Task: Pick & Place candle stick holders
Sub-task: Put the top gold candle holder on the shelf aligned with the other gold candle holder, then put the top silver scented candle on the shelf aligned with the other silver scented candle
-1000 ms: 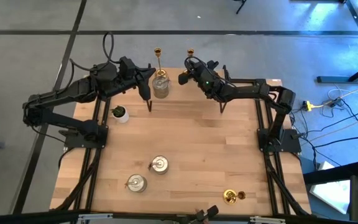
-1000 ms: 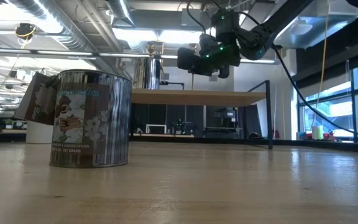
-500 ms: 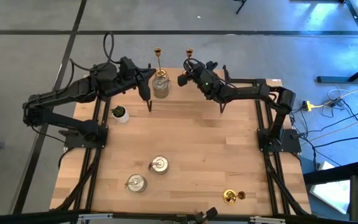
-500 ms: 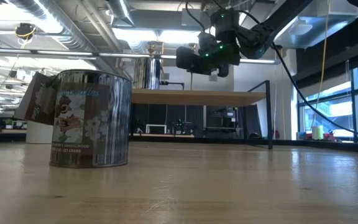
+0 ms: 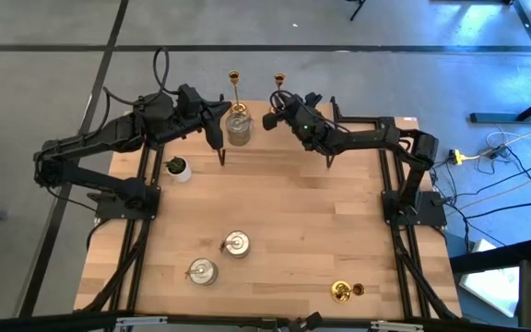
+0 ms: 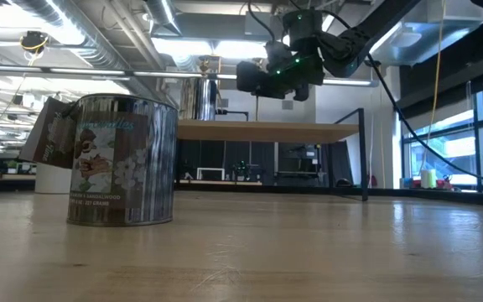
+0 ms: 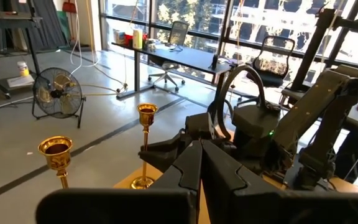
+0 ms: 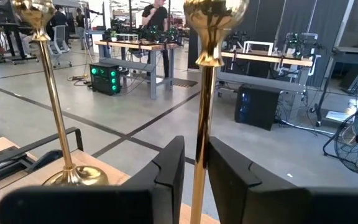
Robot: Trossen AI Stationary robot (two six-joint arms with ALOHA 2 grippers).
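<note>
From above I cannot see the tips of my right gripper (image 5: 273, 114), because the arm covers them. The right wrist view helps: the two dark fingers (image 8: 169, 168) stand close on each side of the thin gold stem of a tall candle holder (image 8: 204, 112). I cannot tell if they press on it yet. The foot of that holder is cut off from sight there. A second gold candle holder (image 8: 55, 106) stands beside it, near the far edge of the table (image 5: 275, 221).

My left gripper (image 7: 201, 171) hangs at the far left part of the table with its fingers together, and I see nothing between them. A silver glass holder (image 5: 238, 128) sits just beside it.

The table is light wood. Two more silver holders (image 5: 237, 243) (image 5: 201, 271) sit near the front, and a third gold holder (image 5: 342, 291) stands at the front right with a small gold bit just beside it. A little white pot with a green plant (image 5: 178, 168) is on the left side. In the low view a tin with flowers on it (image 6: 120, 159) blocks much of the table. The room has a grey floor, desks, chairs, a fan (image 7: 50, 98) and big windows.

Since a second ago my right gripper has slid a little more to the left. The rest looks the same.
</note>
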